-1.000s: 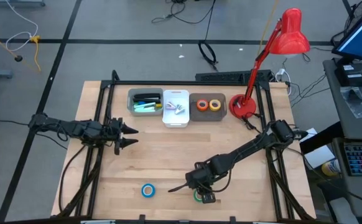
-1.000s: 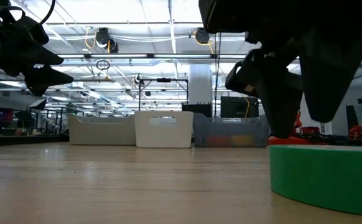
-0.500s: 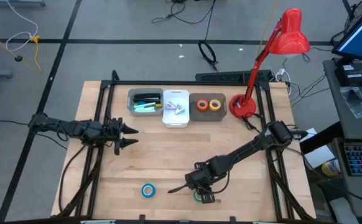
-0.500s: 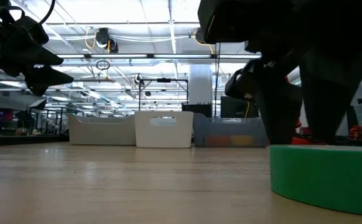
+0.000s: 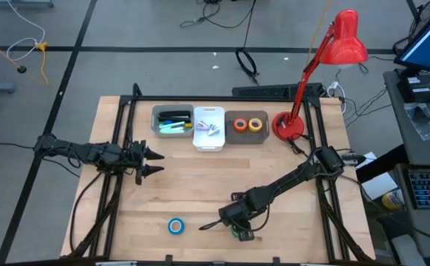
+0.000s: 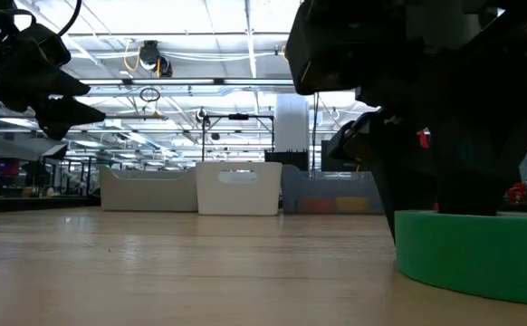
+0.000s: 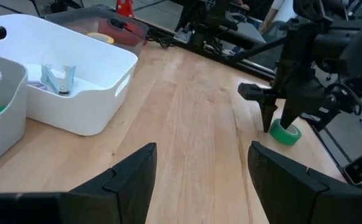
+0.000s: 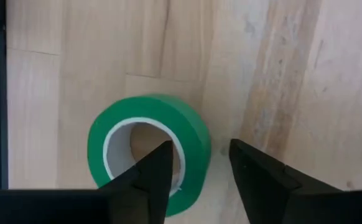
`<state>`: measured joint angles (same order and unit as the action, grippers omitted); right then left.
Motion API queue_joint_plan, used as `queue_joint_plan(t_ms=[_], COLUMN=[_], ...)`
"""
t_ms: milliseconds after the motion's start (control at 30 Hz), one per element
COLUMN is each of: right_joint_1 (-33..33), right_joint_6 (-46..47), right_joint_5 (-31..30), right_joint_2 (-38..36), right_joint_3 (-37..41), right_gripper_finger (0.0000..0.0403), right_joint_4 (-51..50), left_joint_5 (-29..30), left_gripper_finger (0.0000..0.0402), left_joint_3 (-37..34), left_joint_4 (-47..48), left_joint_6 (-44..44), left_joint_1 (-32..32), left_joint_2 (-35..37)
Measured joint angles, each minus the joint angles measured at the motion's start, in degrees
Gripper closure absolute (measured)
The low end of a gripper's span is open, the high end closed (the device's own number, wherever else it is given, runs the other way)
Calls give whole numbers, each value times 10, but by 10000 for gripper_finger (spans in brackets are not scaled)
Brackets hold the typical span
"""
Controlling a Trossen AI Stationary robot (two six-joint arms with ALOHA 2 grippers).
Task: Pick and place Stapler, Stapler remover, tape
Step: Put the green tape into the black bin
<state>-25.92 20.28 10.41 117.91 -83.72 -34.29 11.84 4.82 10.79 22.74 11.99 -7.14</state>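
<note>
My right gripper (image 8: pixel 199 147) is open, pointing down over the green tape roll (image 8: pixel 148 149) that lies flat near the table's near edge (image 5: pixel 235 232). One finger is over the roll's hole and the other is outside its wall; I see no touch. The blue roll (image 5: pixel 176 226) lies flat to its left. Orange and yellow rolls sit in the dark bin (image 5: pixel 247 124). A long black thing, seemingly the stapler (image 5: pixel 173 116), lies in the grey bin. Two staple removers (image 7: pixel 60 76) lie in the white bin. My left gripper (image 5: pixel 158 161) hovers open over the table's left middle.
Three bins stand in a row along the far edge: grey (image 5: pixel 172 121), white (image 5: pixel 208 128) and dark. A red desk lamp (image 5: pixel 288 125) stands at the far right corner. Bare wood lies between the bins and the two loose rolls.
My right gripper has come down a little onto the green roll, its fingers now reaching the roll's top in the low view. The roll has stayed put. The left arm has kept still.
</note>
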Motion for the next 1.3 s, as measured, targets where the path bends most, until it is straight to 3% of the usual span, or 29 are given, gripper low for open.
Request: queue_joint_plan(t_ms=[367,567,733,1033,1300], right_joint_1=[14,51,110,279,434], right_joint_6=[-16,-33,-60,-150,-278], right_joint_5=[17,12,-33,-130,-167], right_joint_2=[-23,-94,-171,-288,-305], right_joint_3=[3,2,2,2,2], right_gripper_finger=[370,370,370,370,370], right_joint_4=[-13,-20,-32,-58,-86], left_joint_5=[0,0,1,1,2], left_gripper_finger=[151,151,151,151,151], left_joint_3=[0,0,0,0,0], left_joint_4=[-1,-1,-1,-1,-1], left_joint_6=[0,1,2,2,14], left_joint_1=[0,0,0,0,0], left_joint_2=[0,0,0,0,0])
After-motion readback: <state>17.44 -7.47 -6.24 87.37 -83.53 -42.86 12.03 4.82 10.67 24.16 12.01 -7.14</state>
